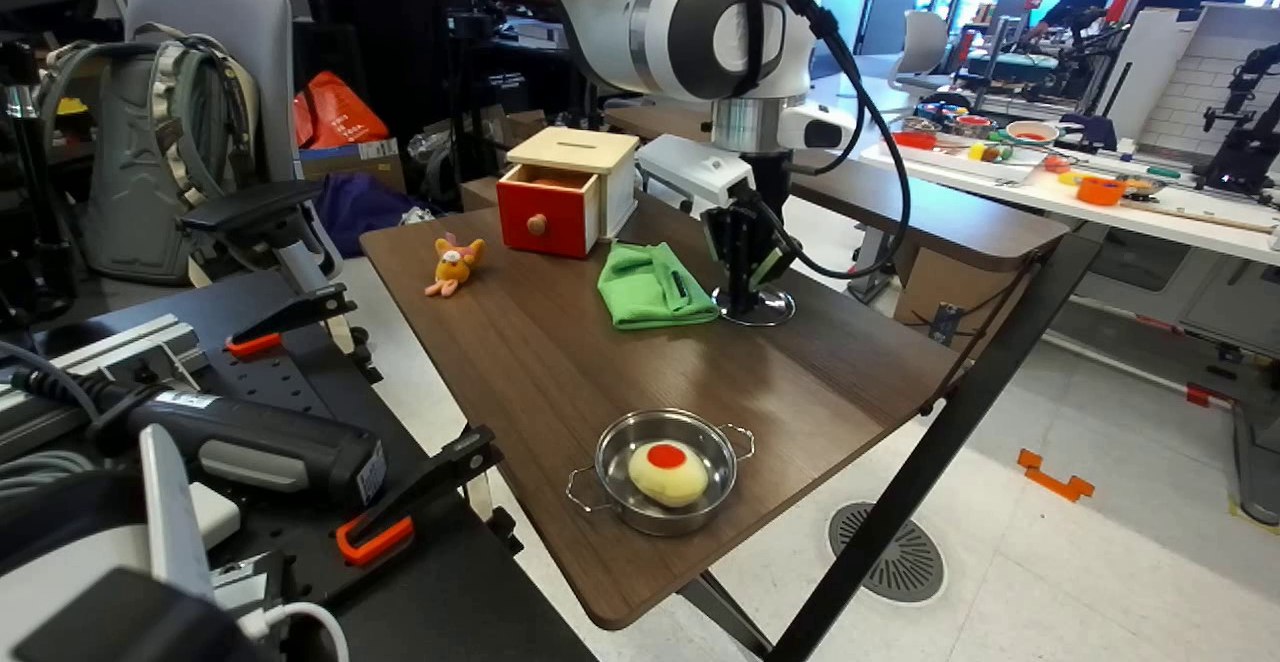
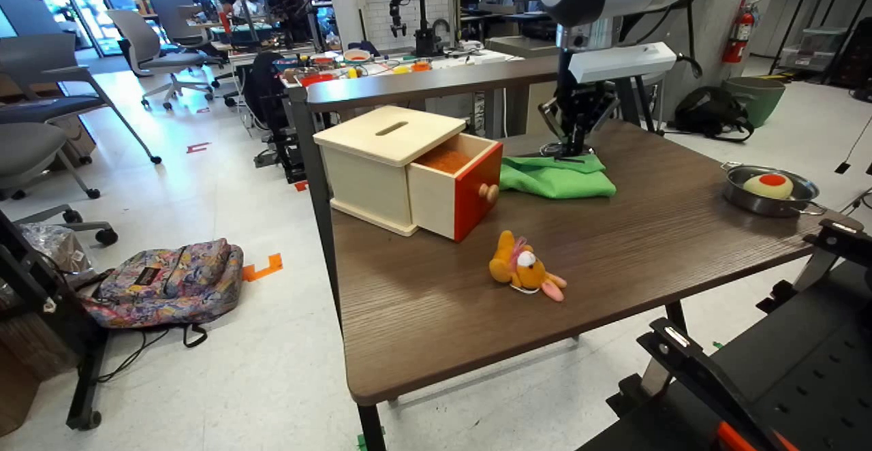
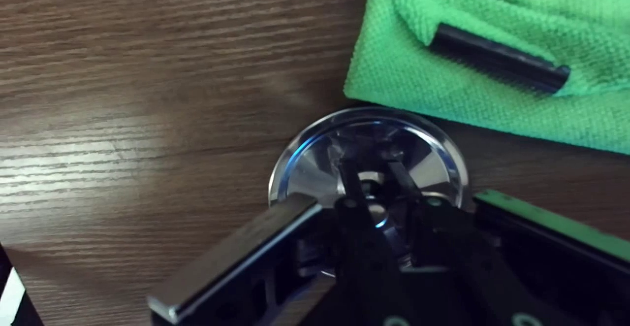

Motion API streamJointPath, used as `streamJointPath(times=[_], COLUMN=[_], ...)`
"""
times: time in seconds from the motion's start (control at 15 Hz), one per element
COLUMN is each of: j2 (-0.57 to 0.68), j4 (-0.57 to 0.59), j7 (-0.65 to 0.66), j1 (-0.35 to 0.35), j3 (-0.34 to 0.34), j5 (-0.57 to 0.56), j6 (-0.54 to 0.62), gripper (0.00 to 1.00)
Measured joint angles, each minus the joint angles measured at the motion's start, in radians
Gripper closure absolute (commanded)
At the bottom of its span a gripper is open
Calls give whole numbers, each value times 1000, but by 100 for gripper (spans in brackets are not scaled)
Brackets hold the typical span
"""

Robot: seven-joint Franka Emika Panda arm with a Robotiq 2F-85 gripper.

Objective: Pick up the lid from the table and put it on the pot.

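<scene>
The lid (image 1: pixel 777 313) is a small round shiny metal disc, level at the table surface next to the green cloth. It shows larger in the wrist view (image 3: pixel 311 171) and partly behind the cloth in an exterior view (image 2: pixel 549 149). My gripper (image 1: pixel 741 304) points straight down over its centre, fingers drawn together round the knob (image 3: pixel 377 212). The exact finger contact is dark in the wrist view (image 3: pixel 374 188). The metal pot (image 1: pixel 665 524) stands near a table corner, with two wire handles. It also shows in an exterior view (image 2: pixel 763 206). A pale yellow, red-spotted object (image 1: pixel 668 482) lies inside it.
A green cloth (image 1: pixel 652 287) lies against the lid. A wooden box (image 2: pixel 368 178) with its red drawer (image 2: pixel 473 192) pulled open stands at the table's end. An orange toy (image 2: pixel 521 267) lies near it. Black clamps (image 1: pixel 430 482) border the table's edge near the pot.
</scene>
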Motion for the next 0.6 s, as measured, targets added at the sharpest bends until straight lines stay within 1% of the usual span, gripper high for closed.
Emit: streamJointPath(times=[0.6], j2=[-6], j4=[-7], j7=[-5], j1=[-14], j3=[0], j5=[-4], j6=[-3], gripper=[95])
